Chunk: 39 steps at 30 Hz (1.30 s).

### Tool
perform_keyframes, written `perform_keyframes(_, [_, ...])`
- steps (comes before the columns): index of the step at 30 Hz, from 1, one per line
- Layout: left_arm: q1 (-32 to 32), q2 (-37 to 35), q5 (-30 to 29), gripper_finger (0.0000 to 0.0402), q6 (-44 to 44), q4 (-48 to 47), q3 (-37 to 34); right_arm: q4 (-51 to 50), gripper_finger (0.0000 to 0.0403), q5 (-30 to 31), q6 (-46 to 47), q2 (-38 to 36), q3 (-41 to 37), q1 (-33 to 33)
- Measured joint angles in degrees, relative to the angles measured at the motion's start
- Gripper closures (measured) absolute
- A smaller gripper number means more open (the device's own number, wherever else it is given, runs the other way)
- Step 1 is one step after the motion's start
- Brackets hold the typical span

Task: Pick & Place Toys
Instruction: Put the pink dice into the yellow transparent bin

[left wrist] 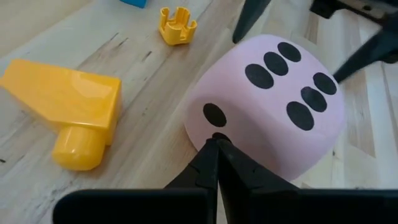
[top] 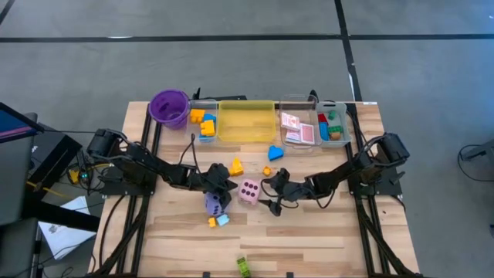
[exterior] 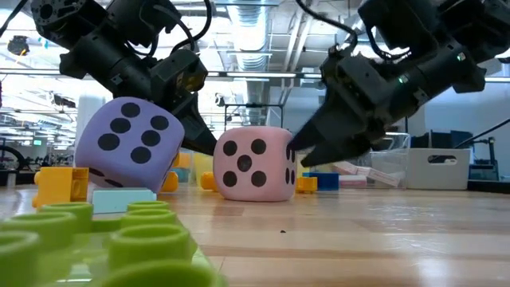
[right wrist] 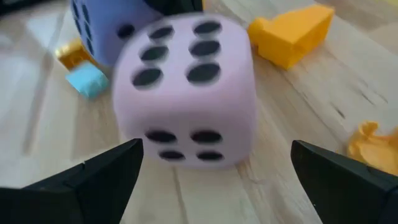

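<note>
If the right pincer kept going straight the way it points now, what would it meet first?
The pink die. The right pincer is open, its fingers pointing at the die from close by, and nothing lies between them. The purple die sits beyond the pink one.

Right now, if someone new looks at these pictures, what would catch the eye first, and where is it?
The pink die stands out at the middle of the table, between the two arms. The right gripper is open wide beside it, and the shut left gripper has its tip at the opposite side of the die. Just beside it, nearer the left arm, sits the purple die, and loose blocks lie scattered around.
</note>
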Motion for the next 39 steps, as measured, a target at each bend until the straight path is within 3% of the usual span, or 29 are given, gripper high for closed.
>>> perform_keyframes(12, [-1.9,0.0,0.3,0.0401,-4.7,-0.2,-0.1,-1.6,0.0003,0.0,-0.3,0.0,1.9,2.3])
perform_keyframes(17, [-3.4,0.0,3.3,0.0401,-7.3,1.1,-0.1,-1.7,0.0003,0.0,-0.3,0.0,1.9,2.3])
perform_keyframes(35, [-5.5,0.1,3.9,0.0401,-7.7,4.8,-0.2,-1.6,0.0003,0.2,-2.1,0.0,1.9,2.3])
perform_keyframes(39, [-5.5,0.1,3.5,0.0401,-7.7,4.8,-0.2,-1.6,0.0003,2.7,-3.4,0.0,1.9,2.3])
